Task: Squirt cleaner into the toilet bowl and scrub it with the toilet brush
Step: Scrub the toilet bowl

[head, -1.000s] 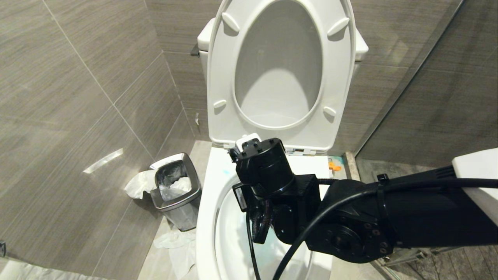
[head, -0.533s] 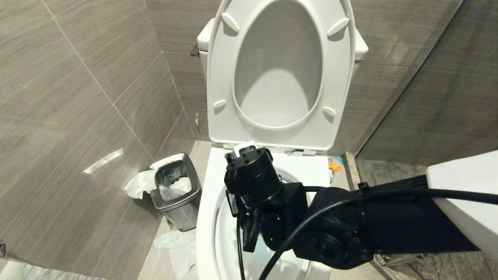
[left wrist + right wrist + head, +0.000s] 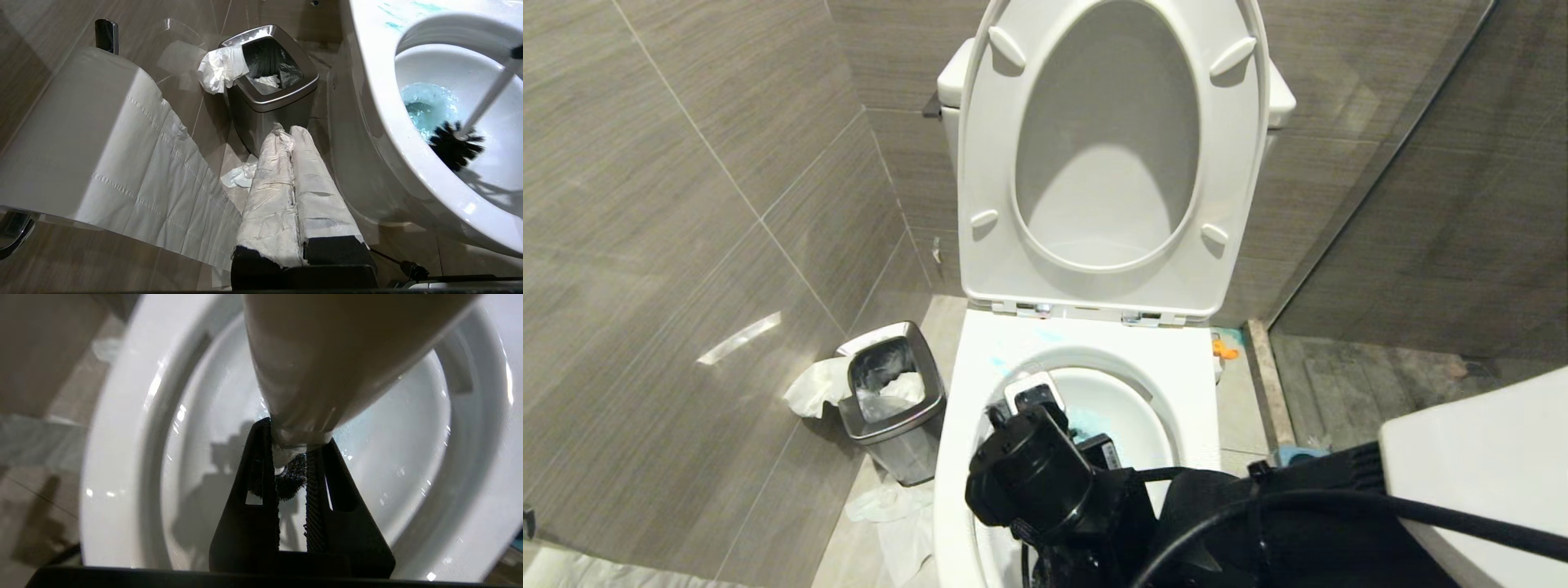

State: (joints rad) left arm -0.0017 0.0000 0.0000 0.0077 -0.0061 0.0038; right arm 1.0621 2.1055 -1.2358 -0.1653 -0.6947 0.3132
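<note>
Right tool (image 3: pixel 292 486): nearly closed, jaws clamped on the white handle of the toilet brush (image 3: pixel 455 145); sits low over the near part of the toilet bowl (image 3: pixel 1176 384).
Change: over the last second the right arm has swung from the hinge end toward the near rim and dropped lower.
Meaning: judged a scrub stroke along the basin wall; scrubbing under way.
Brush axis: handle slants steeply, grip end up and toward the robot's right, black bristle head down against the near wall.
Cleaner (image 3: pixel 427 106): teal tint in the water beside the head; smears on the rim.
Left tool (image 3: pixel 292 192): closed, empty, parked near the bin (image 3: pixel 269 98).
</note>
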